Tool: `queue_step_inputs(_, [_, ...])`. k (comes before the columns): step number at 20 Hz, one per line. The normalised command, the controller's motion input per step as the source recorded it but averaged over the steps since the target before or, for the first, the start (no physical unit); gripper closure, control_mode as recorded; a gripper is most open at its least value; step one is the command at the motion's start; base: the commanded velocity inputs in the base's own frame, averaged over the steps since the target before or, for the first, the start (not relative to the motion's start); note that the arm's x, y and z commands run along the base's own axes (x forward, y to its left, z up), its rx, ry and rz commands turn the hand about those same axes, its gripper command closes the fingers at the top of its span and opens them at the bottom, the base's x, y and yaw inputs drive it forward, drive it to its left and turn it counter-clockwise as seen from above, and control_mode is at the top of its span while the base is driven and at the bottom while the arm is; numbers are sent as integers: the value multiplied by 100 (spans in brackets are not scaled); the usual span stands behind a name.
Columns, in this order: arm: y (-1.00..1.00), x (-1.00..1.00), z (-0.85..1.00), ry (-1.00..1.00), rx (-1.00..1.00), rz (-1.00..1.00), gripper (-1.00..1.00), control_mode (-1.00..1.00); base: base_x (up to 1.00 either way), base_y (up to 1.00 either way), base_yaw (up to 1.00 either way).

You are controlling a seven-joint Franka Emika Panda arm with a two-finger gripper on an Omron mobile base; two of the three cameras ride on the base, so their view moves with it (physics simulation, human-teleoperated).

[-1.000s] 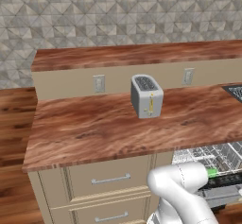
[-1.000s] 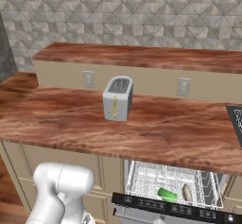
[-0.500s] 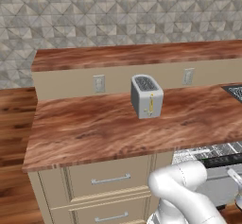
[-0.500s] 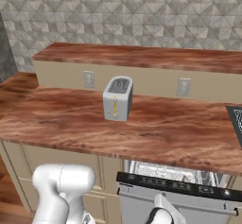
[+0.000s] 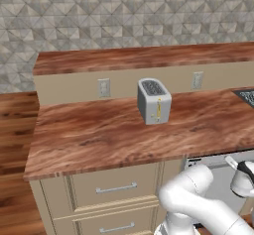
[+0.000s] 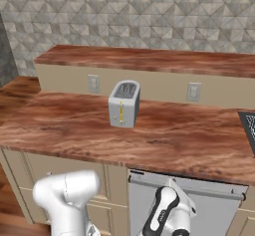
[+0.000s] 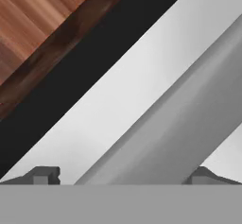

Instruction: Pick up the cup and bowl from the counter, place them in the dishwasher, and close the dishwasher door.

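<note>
You're at the tail end: no cup or bowl on the counter (image 6: 164, 135), just a toaster (image 6: 123, 104) near the back, below the raised ledge (image 6: 149, 59) with its two wall outlets (image 6: 93, 83). Judging from that, both dishes are likely inside the dishwasher, but you can't confirm it since the interior is hidden. The dishwasher door (image 6: 209, 207) stands upright under the counter edge in the right base view, grey front facing out, dark control strip (image 7: 90, 81) along its top; it reads as shut or very nearly so, and you can't tell if it's latched flush. In the left base view the grey panel (image 5: 218, 179) sits beside the beige drawers (image 5: 116, 188), with the arm's wrist right in front of it. The gripper (image 7: 120, 176) is up against the door: in the hand view the grey handle bar (image 7: 179, 124) runs diagonally between the fingers (image 7: 45, 175), which are spread wide and grasping nothing. Whether they touch the bar isn't clear. What's left, as I judge it: confirm the door is fully seated, maybe a final push, then back off.
</note>
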Motion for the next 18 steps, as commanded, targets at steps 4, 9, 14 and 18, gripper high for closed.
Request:
queue_step_inputs(4, [0,71,-16,0,2,0,-100,-100,0,0,0])
queue_step_inputs(9, [0,74,-23,0,1,0,-100,-100,0,0,0])
queue_step_inputs(14, [0,99,-47,0,0,0,-100,-100,0,0,0])
queue_step_inputs(18, [0,100,-59,0,0,0,-100,-100,0,0,0])
